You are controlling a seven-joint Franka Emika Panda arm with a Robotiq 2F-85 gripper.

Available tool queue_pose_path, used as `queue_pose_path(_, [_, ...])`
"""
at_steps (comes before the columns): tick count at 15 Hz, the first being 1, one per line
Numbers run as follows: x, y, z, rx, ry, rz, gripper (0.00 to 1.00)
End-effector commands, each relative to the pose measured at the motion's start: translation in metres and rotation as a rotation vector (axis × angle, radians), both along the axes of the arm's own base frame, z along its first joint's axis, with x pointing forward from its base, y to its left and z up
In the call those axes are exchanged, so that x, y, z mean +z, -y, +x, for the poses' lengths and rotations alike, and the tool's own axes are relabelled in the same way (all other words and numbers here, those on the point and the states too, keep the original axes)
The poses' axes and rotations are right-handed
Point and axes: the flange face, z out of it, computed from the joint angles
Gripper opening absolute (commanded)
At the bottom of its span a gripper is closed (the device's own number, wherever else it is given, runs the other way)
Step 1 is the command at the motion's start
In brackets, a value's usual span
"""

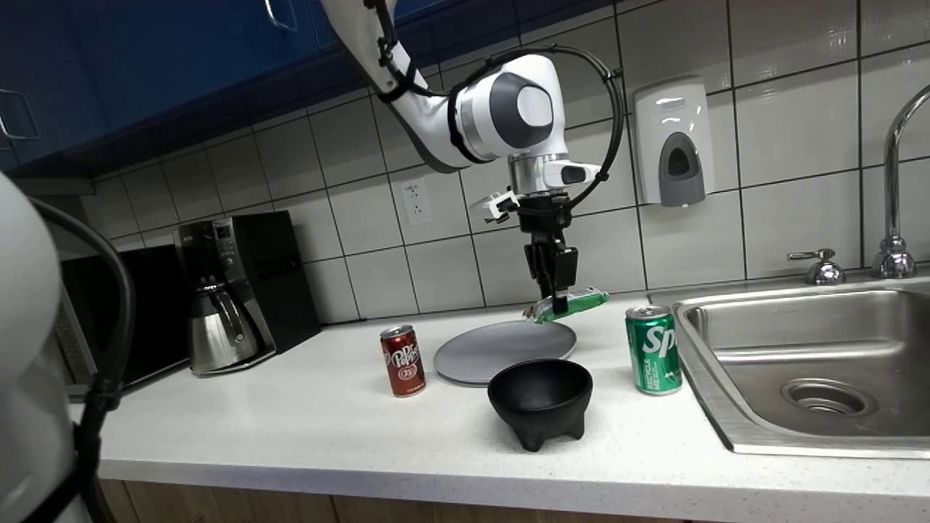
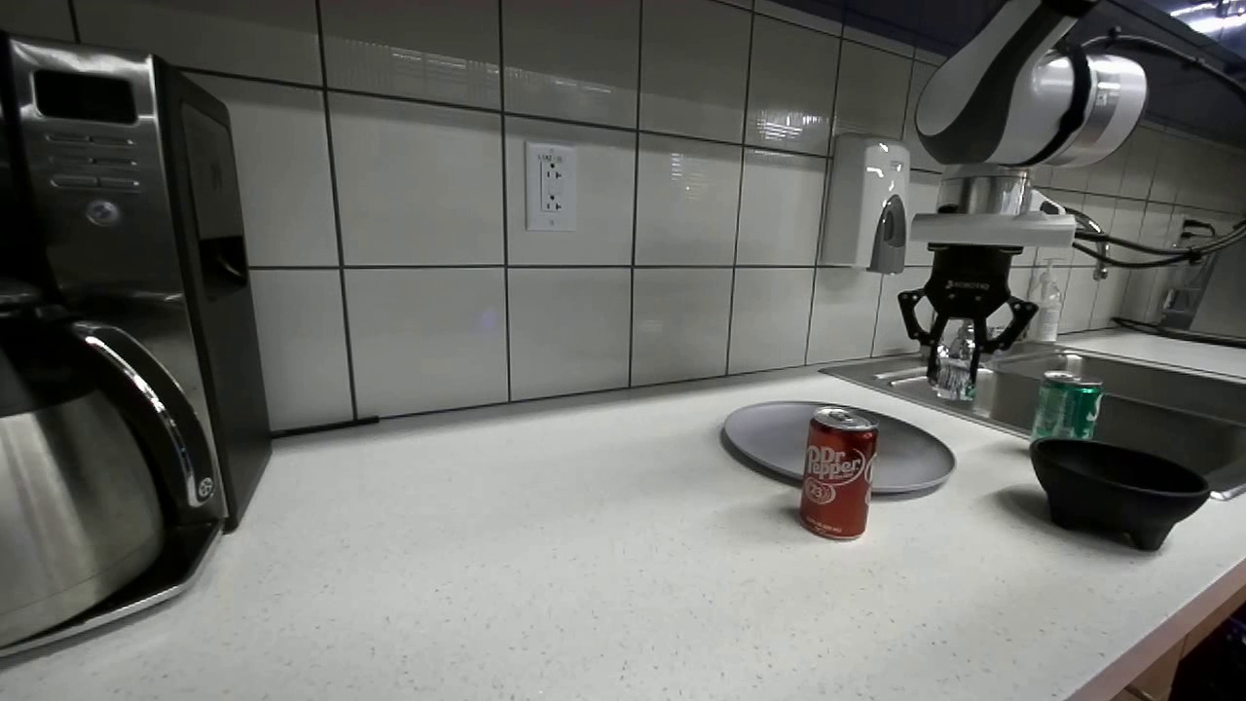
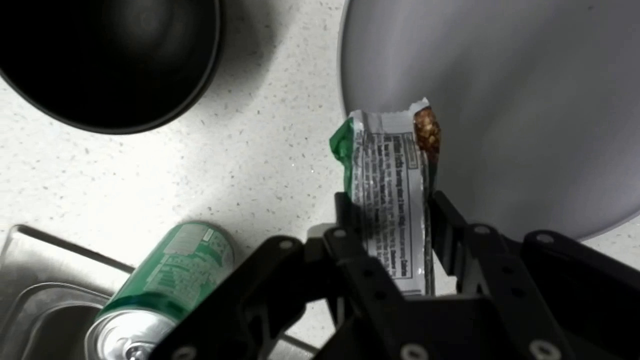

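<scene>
My gripper (image 1: 559,303) points down and is shut on a green and white snack bar wrapper (image 1: 585,302). The wrapper is held above the counter by the plate's sink-side edge. In the wrist view the printed white back of the wrapper (image 3: 385,165) shows between both fingers (image 3: 390,200), and its far end overlaps the plate's rim. The flat grey plate (image 1: 501,352) lies on the counter. A black footed bowl (image 1: 541,403) stands in front of it. A green Sprite can (image 1: 654,349) stands upright near the sink. A red Dr Pepper can (image 2: 837,472) stands upright beside the plate.
A steel sink (image 1: 708,407) with a faucet (image 1: 892,203) adjoins the counter beyond the Sprite can. A coffee maker (image 1: 272,269) and a dark microwave (image 1: 123,305) stand at the opposite end. A soap dispenser (image 1: 672,142) hangs on the tiled wall behind the arm.
</scene>
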Motion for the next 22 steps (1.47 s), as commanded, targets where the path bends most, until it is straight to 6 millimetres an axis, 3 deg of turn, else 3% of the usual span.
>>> queue_pose_path(1, [0.011,0.009,-0.008,0.03,-0.01,0.01,0.15])
queue_pose_path(22, [0.033,0.043,0.022,0.054,-0.02,0.055,0.15])
